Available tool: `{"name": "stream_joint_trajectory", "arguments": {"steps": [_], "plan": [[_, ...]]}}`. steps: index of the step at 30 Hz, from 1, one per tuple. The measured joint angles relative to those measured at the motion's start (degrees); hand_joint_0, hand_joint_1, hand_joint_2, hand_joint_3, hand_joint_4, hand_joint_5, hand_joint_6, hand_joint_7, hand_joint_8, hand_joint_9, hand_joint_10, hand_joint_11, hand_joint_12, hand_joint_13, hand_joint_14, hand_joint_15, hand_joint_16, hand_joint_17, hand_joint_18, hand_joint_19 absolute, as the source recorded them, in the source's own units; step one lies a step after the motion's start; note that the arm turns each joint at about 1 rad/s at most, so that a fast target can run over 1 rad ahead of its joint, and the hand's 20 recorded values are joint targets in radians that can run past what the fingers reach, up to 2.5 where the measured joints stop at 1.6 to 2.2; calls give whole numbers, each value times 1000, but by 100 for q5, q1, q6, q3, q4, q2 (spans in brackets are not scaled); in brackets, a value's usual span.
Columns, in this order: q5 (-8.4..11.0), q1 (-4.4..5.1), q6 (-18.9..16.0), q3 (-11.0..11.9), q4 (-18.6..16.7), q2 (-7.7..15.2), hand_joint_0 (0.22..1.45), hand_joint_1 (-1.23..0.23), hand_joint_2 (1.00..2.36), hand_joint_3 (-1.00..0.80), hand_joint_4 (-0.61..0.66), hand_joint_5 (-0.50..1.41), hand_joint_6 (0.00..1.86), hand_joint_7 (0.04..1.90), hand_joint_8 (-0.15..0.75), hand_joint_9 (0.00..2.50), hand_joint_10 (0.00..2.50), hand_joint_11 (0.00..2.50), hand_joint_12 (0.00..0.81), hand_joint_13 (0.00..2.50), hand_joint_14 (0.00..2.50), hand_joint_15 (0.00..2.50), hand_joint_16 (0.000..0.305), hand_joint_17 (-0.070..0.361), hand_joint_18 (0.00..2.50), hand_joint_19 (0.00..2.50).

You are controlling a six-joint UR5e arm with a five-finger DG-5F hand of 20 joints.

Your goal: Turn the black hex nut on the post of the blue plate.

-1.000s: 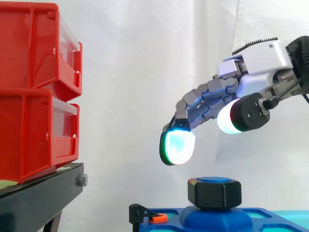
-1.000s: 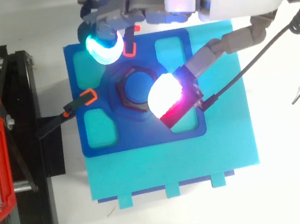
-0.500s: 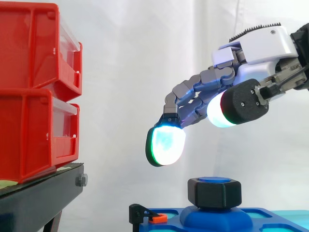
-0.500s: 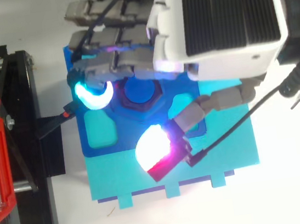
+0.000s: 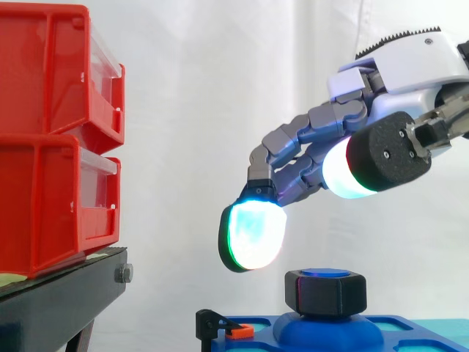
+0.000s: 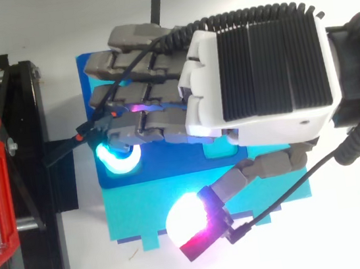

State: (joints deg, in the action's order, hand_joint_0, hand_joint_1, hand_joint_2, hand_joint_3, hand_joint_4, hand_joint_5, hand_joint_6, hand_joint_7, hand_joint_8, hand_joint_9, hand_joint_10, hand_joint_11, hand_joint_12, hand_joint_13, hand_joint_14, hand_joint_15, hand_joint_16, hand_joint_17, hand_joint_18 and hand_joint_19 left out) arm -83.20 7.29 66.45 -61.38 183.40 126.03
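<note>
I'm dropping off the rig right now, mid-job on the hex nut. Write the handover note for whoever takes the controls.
Hand: open, fingers spread and gently bent, holding nothing. It hovers above the black hex nut, with a clear gap in the side view.
Nut: sits on the post of the blue plate, not touched.
Done: hand is over the nut.
Left: lower the hand, close fingers and thumb round the nut, turn it.
</note>
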Motion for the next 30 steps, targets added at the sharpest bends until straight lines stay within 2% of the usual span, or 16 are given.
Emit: {"name": "stream_joint_trajectory", "arguments": {"steps": [6,30], "plan": [[5,17,-26,-82,-16,0,483,-460,1000,-500,216,-184,502,906,250,322,0,2,367,83,0,0,57,129,11,81],[-2,19,-18,-121,26,1,485,-460,1000,-500,215,-184,502,910,249,321,0,0,367,84,0,0,57,129,11,82]]}}
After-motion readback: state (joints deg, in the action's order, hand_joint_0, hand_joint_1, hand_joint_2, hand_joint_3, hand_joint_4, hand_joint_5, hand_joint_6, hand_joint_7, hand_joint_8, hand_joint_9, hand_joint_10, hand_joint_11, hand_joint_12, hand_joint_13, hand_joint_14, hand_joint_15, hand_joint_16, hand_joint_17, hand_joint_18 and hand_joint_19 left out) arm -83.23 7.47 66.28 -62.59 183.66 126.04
